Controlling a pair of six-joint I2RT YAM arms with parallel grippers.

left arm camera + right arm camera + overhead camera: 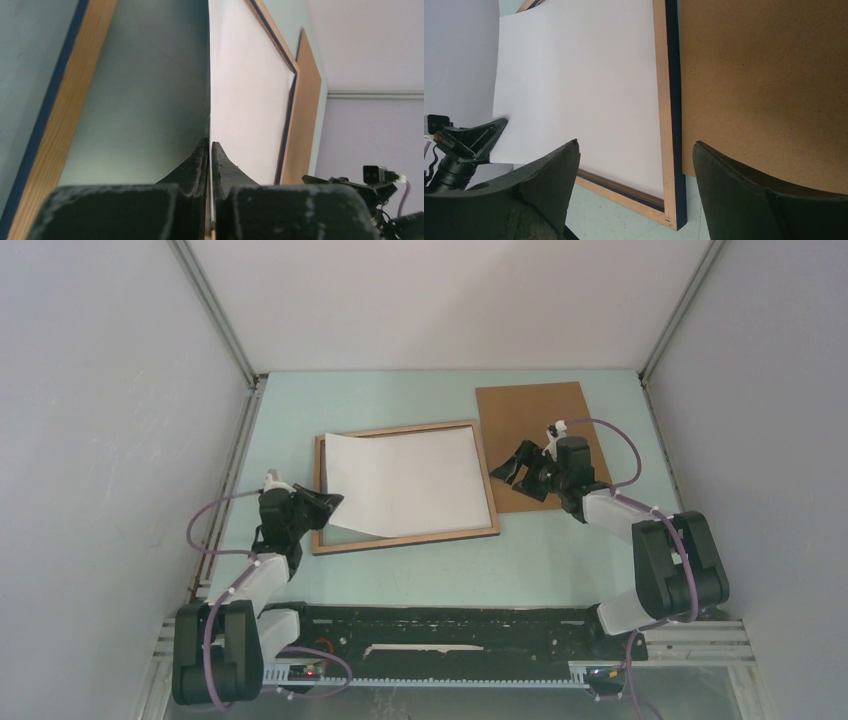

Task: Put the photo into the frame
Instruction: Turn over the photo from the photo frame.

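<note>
Here, photo [410,480] corner pinched in left gripper [332,502], apparently over frame [410,539].

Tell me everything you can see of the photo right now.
The photo is a thin rectangular sheet, plain white side up; its printed side is hidden. It lies over the opening of the wood-brown frame, right edge down inside the right rail, left part raised and bowed. The left gripper has its jaws shut on the near-left corner, which sits over the opening, just inside the frame's left rail.
</note>
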